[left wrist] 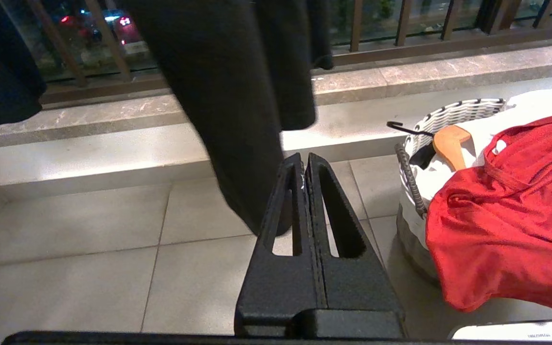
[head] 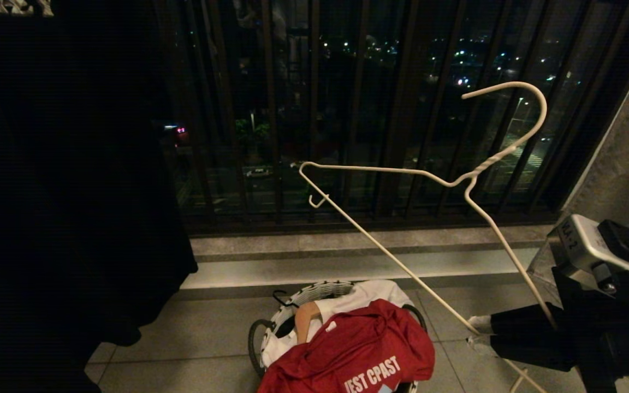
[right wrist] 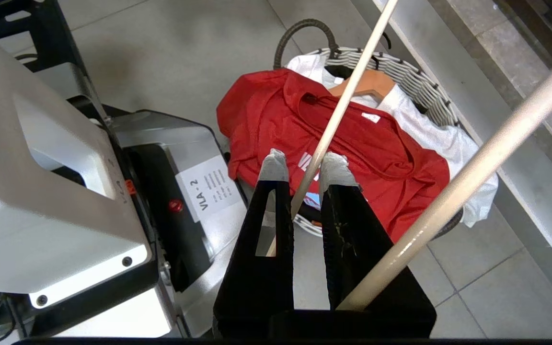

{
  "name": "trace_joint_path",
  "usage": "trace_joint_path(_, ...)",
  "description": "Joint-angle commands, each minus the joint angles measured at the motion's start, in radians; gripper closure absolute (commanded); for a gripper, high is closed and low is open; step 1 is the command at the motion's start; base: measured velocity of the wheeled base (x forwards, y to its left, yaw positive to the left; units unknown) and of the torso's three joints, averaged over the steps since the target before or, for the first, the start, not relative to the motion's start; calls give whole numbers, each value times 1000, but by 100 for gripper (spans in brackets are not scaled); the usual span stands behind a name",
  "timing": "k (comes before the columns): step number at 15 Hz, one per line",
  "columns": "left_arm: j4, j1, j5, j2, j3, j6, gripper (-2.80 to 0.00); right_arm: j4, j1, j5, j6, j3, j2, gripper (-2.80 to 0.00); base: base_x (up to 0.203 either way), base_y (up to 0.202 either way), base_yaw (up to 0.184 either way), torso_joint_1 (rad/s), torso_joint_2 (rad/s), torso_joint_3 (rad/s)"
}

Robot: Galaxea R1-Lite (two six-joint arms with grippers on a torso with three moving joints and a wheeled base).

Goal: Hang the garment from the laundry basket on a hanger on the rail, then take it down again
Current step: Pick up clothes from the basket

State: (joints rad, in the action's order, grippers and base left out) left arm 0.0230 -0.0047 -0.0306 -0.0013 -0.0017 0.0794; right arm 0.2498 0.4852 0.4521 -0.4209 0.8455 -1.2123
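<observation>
The garment (head: 358,349), a red T-shirt with white lettering, lies crumpled over the front of the laundry basket (head: 314,289) on the tiled floor. My right gripper (head: 478,333) is low on the right, shut on the long bottom wire of the thin white hanger (head: 484,166). The hanger tilts up, its hook high before the railing. In the right wrist view that hanger (right wrist: 348,91) passes between the taped tips of the gripper (right wrist: 304,165), above the garment (right wrist: 352,139) and basket (right wrist: 415,81). My left gripper (left wrist: 303,160) is parked, shut and empty, left of the basket (left wrist: 453,112) and garment (left wrist: 506,230). The rail is out of view.
A black garment (head: 63,191) hangs on the left, reaching almost to the floor. A tan wooden hanger (head: 306,319) and a white cloth (head: 369,295) lie in the basket. A raised stone step (head: 347,256) and dark balcony bars (head: 347,109) close the far side. My own base (right wrist: 65,167) stands beside the basket.
</observation>
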Motion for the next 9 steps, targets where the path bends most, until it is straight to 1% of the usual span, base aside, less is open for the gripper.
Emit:
trace_joint_path(1, 0, 0, 0, 1, 0, 2, 0, 0, 0, 4, -5, 0, -4, 0, 0, 0, 0, 0, 0, 0)
trace_joint_path(4, 0, 0, 0, 0, 0, 14, 0, 0, 1, 7, -9, 0, -4, 0, 0, 0, 0, 0, 0, 0)
trace_joint_path(6, 5, 0, -8, 1, -48, 12, 0, -1, 1, 8, -9, 0, -6, 0, 0, 0, 0, 0, 0, 0)
trace_joint_path(7, 9, 0, -27, 23, -90, 12, 0, -1, 1, 8, -9, 0, -13, 0, 0, 0, 0, 0, 0, 0)
trace_joint_path(9, 7, 0, -84, 145, -159, 11, 0, -20, 2, 8, -9, -2, -23, 0, 0, 0, 0, 0, 0, 0)
